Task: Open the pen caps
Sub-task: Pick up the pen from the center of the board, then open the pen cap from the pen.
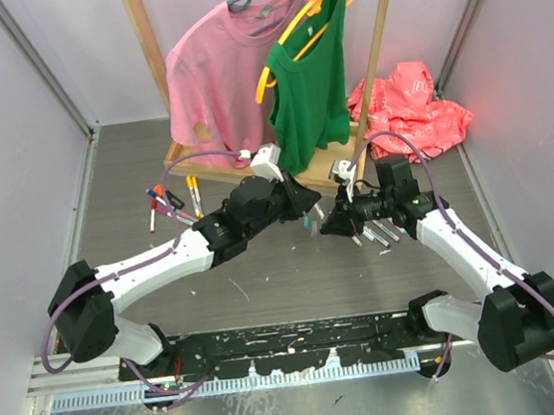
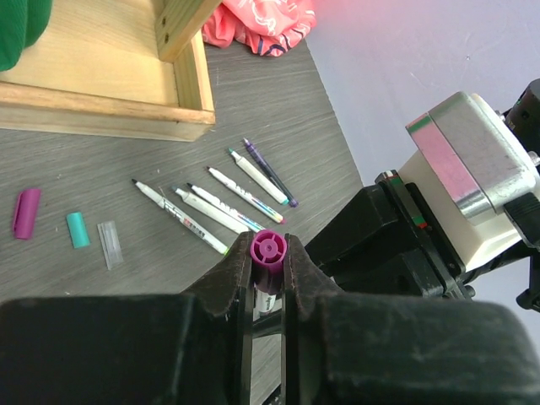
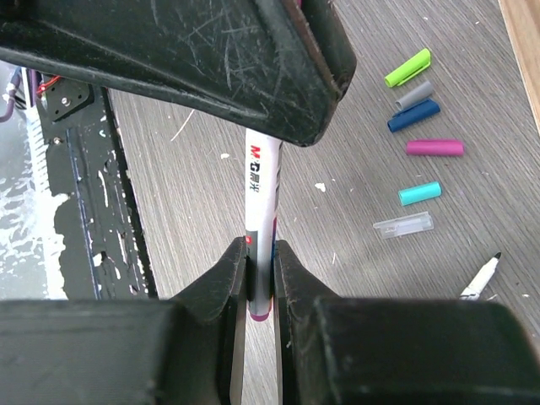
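A white marker barrel is held off the table between both arms. My left gripper is shut on its purple pen cap, which sits end-on between the pads. My right gripper is shut on the barrel's other end. In the top view the left gripper and the right gripper meet mid-table. Loose pen caps lie on the table: green, grey, blue, magenta, teal and clear.
Several uncapped markers lie in a row beside the right arm. More capped markers lie at the left. A wooden clothes rack base with a pink shirt and a green top stands behind. Red cloth lies at the back right.
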### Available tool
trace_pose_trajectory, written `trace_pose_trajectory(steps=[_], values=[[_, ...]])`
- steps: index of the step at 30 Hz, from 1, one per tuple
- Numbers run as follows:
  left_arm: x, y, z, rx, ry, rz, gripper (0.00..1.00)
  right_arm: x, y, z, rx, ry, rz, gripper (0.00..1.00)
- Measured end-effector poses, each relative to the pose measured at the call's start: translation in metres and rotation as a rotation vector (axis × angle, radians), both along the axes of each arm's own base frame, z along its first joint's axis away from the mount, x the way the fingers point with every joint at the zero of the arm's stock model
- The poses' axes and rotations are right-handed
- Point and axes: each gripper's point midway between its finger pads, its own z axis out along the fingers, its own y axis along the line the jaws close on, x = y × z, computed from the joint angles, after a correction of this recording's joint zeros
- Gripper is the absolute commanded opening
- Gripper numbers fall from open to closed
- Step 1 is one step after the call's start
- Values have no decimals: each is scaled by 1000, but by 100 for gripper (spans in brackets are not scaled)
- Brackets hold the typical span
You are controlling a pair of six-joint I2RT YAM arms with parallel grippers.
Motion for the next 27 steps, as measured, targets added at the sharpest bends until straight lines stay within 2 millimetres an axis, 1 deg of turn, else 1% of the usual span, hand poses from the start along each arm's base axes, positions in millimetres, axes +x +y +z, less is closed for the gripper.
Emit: trace_pose_trajectory(steps=[1,4,6,8,10,15,16,17,20,22,23,25,27], values=[[0,0,0,0,1,-2,0,0,0,0,-1,1,0,11],[-1,-1,-1,0,3,-8,0,-1,0,-1,-3,3,1,37],[-2,-2,0,-11,1,-16,0,-2,1,0,5,11,5,48],[-4,-5,1,-31,-6,-34,0,-5,3,3,24,28,15,50],[-7,-8,3,-54,-15,-56,0,-6,4,8,54,40,21,50],[-12,-13,2,-86,-26,-93,0,1,1,26,125,42,-7,50],[-13,-13,1,-88,-26,-97,0,2,0,29,136,39,-12,49],[-13,-14,1,-91,-26,-102,0,3,0,32,144,32,-16,45],[-13,-17,0,-101,-26,-109,0,3,0,37,161,31,-16,20],[-12,-18,1,-110,-29,-111,0,3,1,38,165,30,-13,10],[-12,-19,3,-115,-33,-112,0,3,0,38,167,37,-19,6],[-11,-19,5,-118,-47,-115,0,4,0,39,170,38,-20,1],[-8,-17,6,-121,-56,-120,0,5,0,38,171,37,-17,1]])
